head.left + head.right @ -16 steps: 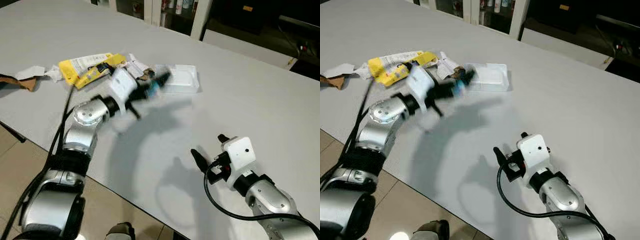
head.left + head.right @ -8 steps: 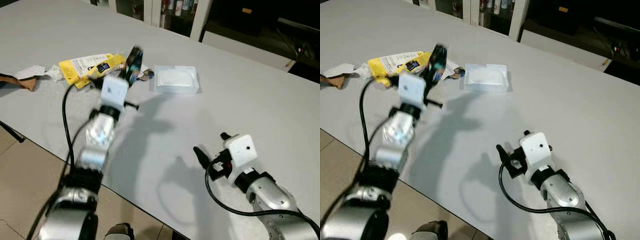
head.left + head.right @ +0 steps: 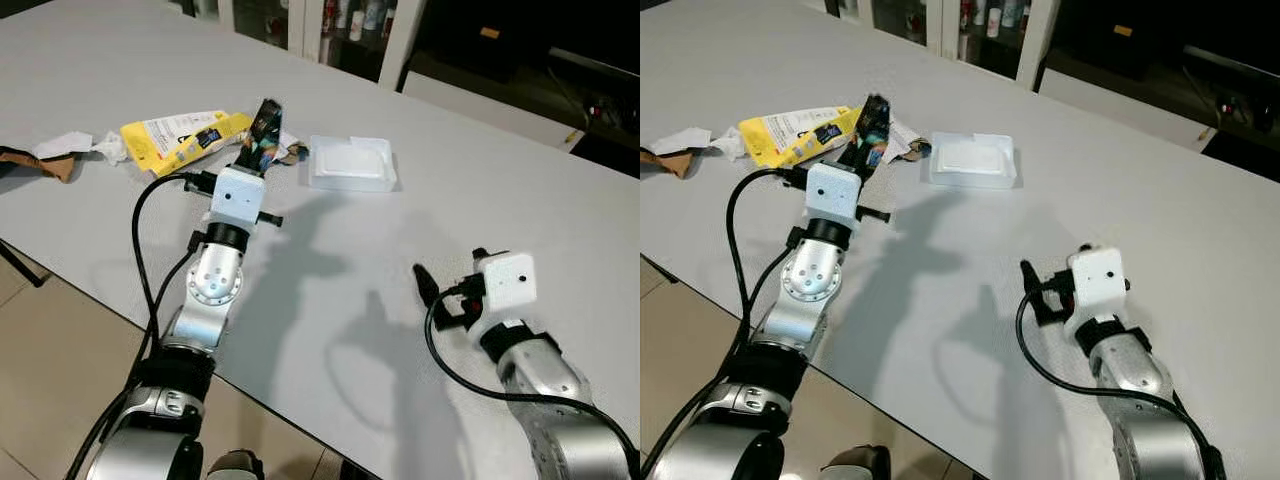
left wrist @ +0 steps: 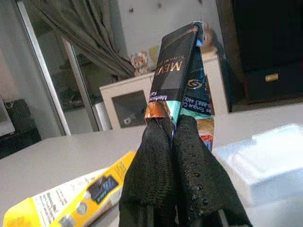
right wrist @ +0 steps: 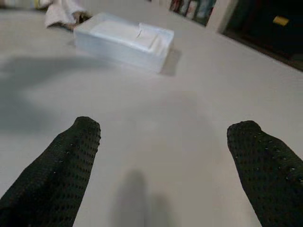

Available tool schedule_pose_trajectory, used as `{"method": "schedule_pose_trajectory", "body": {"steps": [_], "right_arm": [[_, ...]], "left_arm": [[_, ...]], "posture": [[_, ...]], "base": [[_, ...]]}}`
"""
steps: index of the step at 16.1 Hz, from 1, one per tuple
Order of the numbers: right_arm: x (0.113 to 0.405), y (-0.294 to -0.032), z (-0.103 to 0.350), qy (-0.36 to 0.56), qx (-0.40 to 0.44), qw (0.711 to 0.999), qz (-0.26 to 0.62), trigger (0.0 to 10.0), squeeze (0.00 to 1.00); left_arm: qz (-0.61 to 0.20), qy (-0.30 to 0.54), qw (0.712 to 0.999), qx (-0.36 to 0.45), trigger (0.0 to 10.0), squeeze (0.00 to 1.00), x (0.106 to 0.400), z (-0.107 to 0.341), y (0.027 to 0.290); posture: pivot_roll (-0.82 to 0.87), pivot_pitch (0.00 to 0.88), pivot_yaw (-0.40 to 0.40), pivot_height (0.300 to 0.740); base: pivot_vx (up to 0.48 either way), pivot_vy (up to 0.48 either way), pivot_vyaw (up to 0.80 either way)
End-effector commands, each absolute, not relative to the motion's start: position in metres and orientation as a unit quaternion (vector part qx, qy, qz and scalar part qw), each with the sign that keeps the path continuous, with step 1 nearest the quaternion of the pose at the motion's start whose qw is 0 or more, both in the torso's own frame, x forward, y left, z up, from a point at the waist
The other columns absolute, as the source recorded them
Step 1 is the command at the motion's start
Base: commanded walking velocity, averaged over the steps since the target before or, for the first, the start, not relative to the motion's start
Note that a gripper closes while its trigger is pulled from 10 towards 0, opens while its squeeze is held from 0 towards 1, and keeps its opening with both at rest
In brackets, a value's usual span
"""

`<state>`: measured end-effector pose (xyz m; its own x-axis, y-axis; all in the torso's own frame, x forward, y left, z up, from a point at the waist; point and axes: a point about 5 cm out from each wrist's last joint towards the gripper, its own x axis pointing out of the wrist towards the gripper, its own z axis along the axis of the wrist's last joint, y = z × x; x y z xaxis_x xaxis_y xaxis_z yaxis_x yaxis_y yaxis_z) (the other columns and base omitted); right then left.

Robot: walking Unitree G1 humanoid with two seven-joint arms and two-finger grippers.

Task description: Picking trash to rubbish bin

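Note:
My left gripper (image 3: 259,148) is shut on a dark black-and-teal snack wrapper (image 3: 265,122), held upright above the table near the trash pile. In the left wrist view the wrapper (image 4: 178,71) stands up from between the closed fingertips (image 4: 161,142). On the table behind it lie a yellow packet (image 3: 178,136), crumpled white paper (image 3: 72,145) and a brown scrap (image 3: 30,164). A white plastic box (image 3: 350,163) sits just right of the wrapper. My right gripper (image 5: 165,142) is open and holds nothing, low over bare table at the near right (image 3: 440,292).
The grey table (image 3: 480,180) has its front edge running diagonally at the lower left, with tan floor tiles (image 3: 50,370) below. Dark shelving (image 3: 360,20) stands beyond the far edge. The white box (image 5: 124,39) lies ahead of the right gripper.
My left arm has swung from pointing right to pointing ahead, carrying the wrapper to the left. The right gripper has shifted a little to the right.

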<state>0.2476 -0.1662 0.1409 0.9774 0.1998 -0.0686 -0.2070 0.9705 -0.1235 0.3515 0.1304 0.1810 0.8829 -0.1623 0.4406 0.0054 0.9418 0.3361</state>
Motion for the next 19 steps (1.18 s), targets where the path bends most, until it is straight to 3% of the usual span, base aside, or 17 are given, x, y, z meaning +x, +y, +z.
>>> {"method": "schedule_pose_trajectory", "body": {"steps": [1,3,4,5,6,12,14,19], "right_arm": [[0.251,-0.172,0.142,0.021,-0.060,0.995,0.083,10.0,0.00],[0.254,-0.172,0.142,0.013,-0.055,0.996,0.075,10.0,0.00],[0.255,-0.171,0.143,0.009,-0.053,0.996,0.071,10.0,0.00],[0.256,-0.171,0.144,0.002,-0.050,0.996,0.068,10.0,0.00],[0.258,-0.171,0.144,0.000,-0.048,0.997,0.064,10.0,0.00],[0.261,-0.174,0.141,-0.003,-0.049,0.998,0.045,10.0,0.00],[0.263,-0.172,0.140,-0.001,-0.046,0.998,0.051,10.0,0.00],[0.276,-0.175,0.139,-0.003,-0.047,0.997,0.056,10.0,0.00]], "left_arm": [[-0.038,-0.236,0.958,0.155,0.0,0.00,0.350,0.180,0.128],[-0.034,-0.216,0.965,0.144,0.0,0.00,0.352,0.175,0.129],[-0.024,-0.194,0.972,0.134,4.4,0.00,0.353,0.170,0.131],[-0.016,-0.177,0.975,0.130,4.4,0.00,0.354,0.166,0.132],[-0.010,-0.162,0.978,0.128,10.0,0.00,0.355,0.163,0.133],[-0.003,-0.163,0.977,0.135,10.0,0.00,0.357,0.175,0.132],[0.003,-0.167,0.976,0.136,10.0,0.00,0.356,0.180,0.135],[0.022,-0.168,0.974,0.150,10.0,0.00,0.350,0.183,0.148]], "posture": [[0.17,0.104,-0.085,0.740],[0.18,0.106,-0.088,0.740],[0.18,0.110,-0.089,0.740],[0.19,0.112,-0.089,0.740],[0.19,0.115,-0.088,0.740],[0.21,0.135,-0.093,0.740],[0.22,0.147,-0.098,0.740],[0.26,0.171,-0.104,0.740]], "base": [[0.000,0.000,0.00],[0.000,0.000,0.00],[0.000,0.000,0.00],[0.000,0.000,0.00],[0.000,0.000,0.00],[0.000,0.000,0.13],[0.000,0.000,0.80],[0.000,0.000,0.00]]}}
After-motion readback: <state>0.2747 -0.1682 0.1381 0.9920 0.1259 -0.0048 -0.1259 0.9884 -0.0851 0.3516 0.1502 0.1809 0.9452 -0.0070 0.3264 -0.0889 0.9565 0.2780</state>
